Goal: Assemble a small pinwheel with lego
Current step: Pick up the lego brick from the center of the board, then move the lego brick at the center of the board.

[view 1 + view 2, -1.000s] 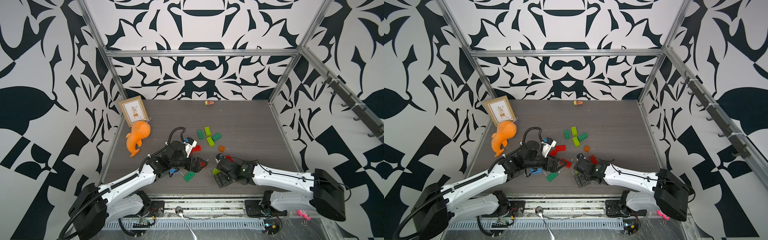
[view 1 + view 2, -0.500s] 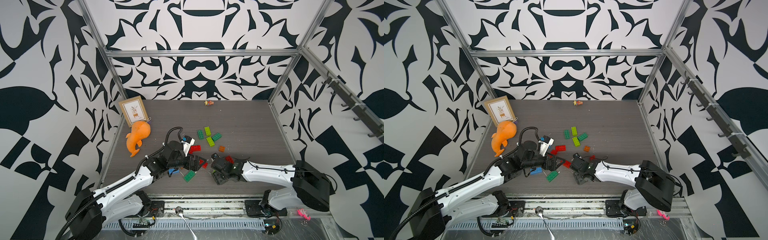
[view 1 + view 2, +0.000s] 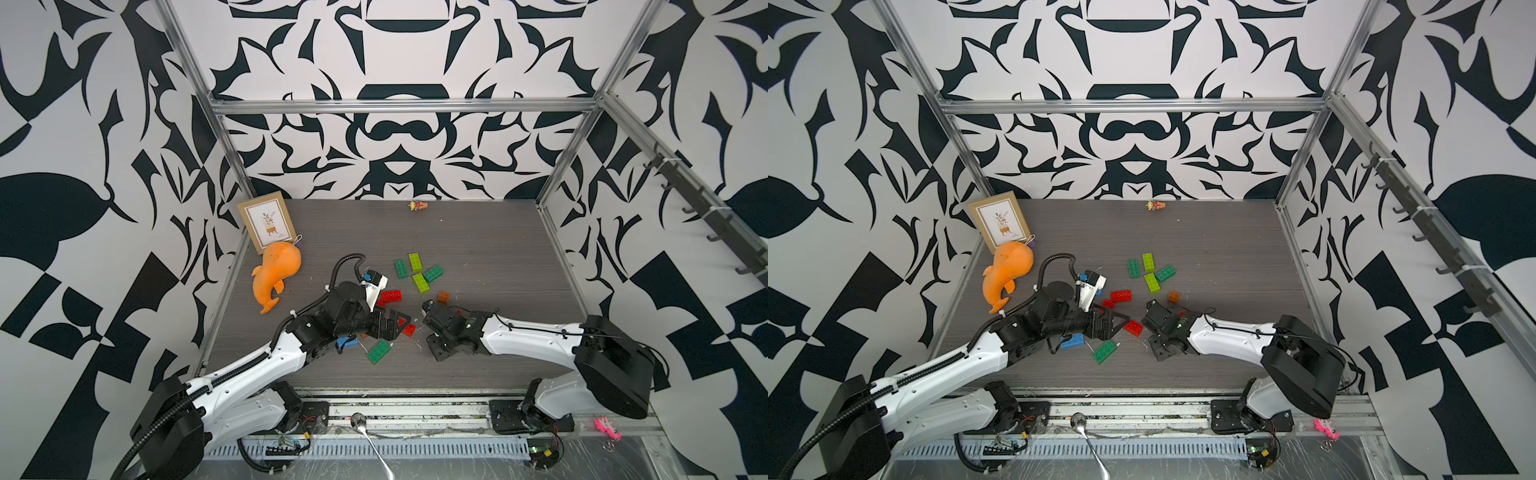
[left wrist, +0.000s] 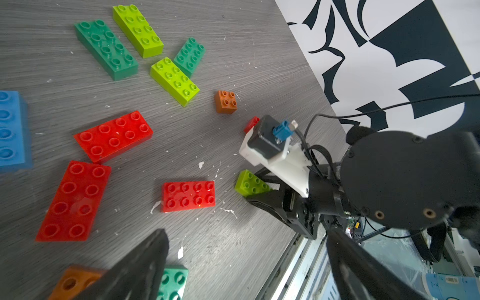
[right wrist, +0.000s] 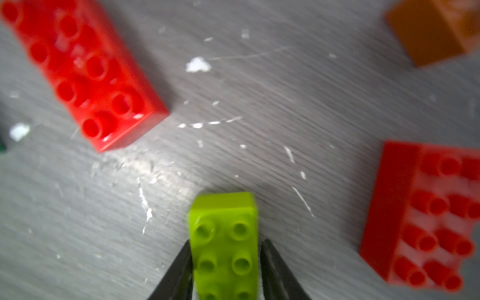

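Right gripper (image 5: 226,244) pinched lime brick (image 5: 222,207) across long sides, seemingly seated; view blurred. Judged rigid, light, slick — flat walls suit. Left gripper (image 4: 246,233) gaped, empty.

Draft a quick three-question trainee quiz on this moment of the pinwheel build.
1. True or false: the left gripper is clamped on a red brick.
2. Which brick sits between the fingers of the right gripper? A red, B lime, C orange.
3. In the far cluster with the two green bricks, how many other oblong bricks lie?
Key: 1 false, it is open and empty. 2 B, the lime brick. 3 two, both lime bricks.
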`<state>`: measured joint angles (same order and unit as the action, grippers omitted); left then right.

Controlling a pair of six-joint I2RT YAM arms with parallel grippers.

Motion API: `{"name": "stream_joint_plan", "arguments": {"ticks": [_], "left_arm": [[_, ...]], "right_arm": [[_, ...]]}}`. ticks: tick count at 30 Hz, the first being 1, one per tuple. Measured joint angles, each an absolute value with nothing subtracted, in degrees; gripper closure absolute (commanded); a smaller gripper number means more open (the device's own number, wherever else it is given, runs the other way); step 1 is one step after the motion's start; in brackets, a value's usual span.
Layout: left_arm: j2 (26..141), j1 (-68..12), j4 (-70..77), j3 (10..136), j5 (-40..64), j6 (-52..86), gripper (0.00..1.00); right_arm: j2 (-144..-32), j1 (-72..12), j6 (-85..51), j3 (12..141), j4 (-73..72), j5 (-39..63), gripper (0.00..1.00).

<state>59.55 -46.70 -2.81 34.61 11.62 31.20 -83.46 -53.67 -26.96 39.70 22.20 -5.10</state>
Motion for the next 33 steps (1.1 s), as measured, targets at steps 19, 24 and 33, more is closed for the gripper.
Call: {"name": "stream_joint_plan", "arguments": {"ticks": [19, 24, 33], "left_arm": [[53.69, -46.68, -4.54, 32.38, 2.68, 26.02, 0.01], [53.89, -46.68, -3.64, 30.13, 2.52, 25.65, 0.01], [54.35, -46.68, -2.37, 30.13, 2.66, 25.47, 0.01]], "right_arm": [[-90.63, -47.75, -31.79, 49.17, 22.92, -8.71, 0.86], [-94.06, -46.22, -32.18, 51.88, 23.46, -9.15, 0.86], [-100.20, -40.29, -31.66, 58.13, 23.70, -8.45, 0.87]]}}
